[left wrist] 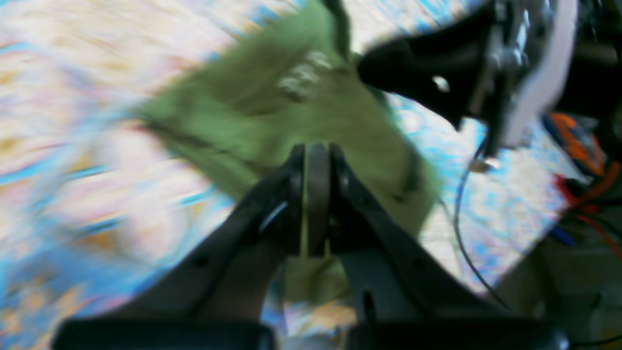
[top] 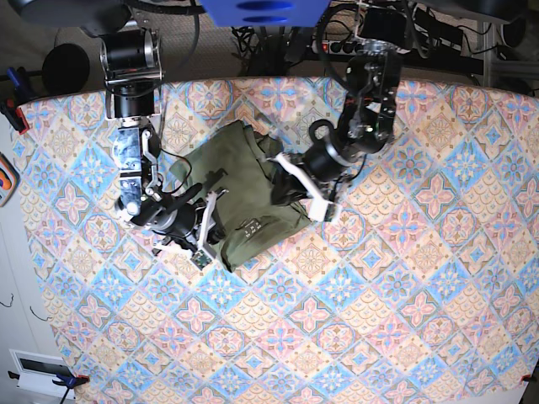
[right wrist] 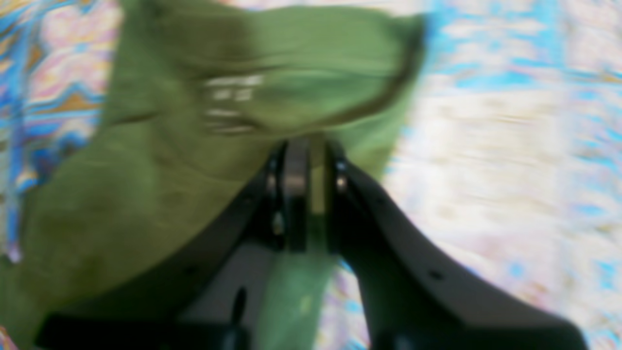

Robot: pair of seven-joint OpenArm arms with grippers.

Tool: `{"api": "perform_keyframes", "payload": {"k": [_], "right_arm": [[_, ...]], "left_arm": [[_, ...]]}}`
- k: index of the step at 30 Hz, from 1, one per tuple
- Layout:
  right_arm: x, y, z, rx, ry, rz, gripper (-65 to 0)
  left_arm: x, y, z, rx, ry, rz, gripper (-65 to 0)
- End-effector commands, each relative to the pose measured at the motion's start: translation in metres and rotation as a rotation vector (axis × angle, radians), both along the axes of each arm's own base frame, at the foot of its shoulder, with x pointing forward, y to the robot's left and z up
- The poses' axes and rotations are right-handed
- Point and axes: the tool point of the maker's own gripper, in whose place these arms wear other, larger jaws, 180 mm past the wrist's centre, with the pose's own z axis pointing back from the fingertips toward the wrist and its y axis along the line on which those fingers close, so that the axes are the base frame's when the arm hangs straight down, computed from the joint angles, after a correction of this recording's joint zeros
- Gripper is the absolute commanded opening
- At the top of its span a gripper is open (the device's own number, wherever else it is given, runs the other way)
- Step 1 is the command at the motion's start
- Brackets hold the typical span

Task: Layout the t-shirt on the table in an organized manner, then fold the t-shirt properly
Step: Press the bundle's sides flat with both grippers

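Claws, left claw (left wrist: 317,160) and right claw (right wrist: 305,155), hover over t-shirt (top: 244,198); table (top: 404,320) bare around.

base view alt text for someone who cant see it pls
Seen from above, two robot arms reach over a crumpled green t-shirt from either side on a table with pastel diamond tiles. The left gripper and right gripper have shut jaws.

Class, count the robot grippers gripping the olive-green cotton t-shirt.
0: the left gripper is empty above the olive-green cotton t-shirt; the right gripper is empty above it too.
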Motion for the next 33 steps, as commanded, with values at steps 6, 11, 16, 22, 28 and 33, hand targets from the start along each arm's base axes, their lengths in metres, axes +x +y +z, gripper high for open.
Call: {"api": "perform_keyframes", "payload": {"k": [6,11,16,22,28,33], "right_arm": [[-0.005,-0.016,0.039,-0.020,-0.114,-0.017,-59.9],[-0.036,-0.017,0.034,-0.034,-0.104,-0.015,-59.9],[-0.054,-0.015,0.029,-0.040,-0.092,-0.006,-59.9],[-0.064,-0.020,0.021,-0.061,-0.069,0.004,-59.9],[-0.069,-0.025,-0.003,-0.064,0.004,-0.007,-59.9],[-0.077,-0.035,-0.037,-0.061,0.110,-0.036,-59.9]], "left_arm": [[0.016,-0.042,0.013,-0.055,-0.038,-0.047,-64.3],[0.026,-0.064,-0.006,-0.007,-0.024,-0.076,-64.3],[0.025,-0.059,-0.044,0.090,0.041,-0.085,-64.3],[0.022,-0.035,-0.078,0.184,0.071,-0.073,-64.3],[0.018,-0.025,-0.099,0.197,0.094,-0.053,-64.3],[0.018,-0.017,-0.103,0.217,0.095,-0.052,-64.3]]}}
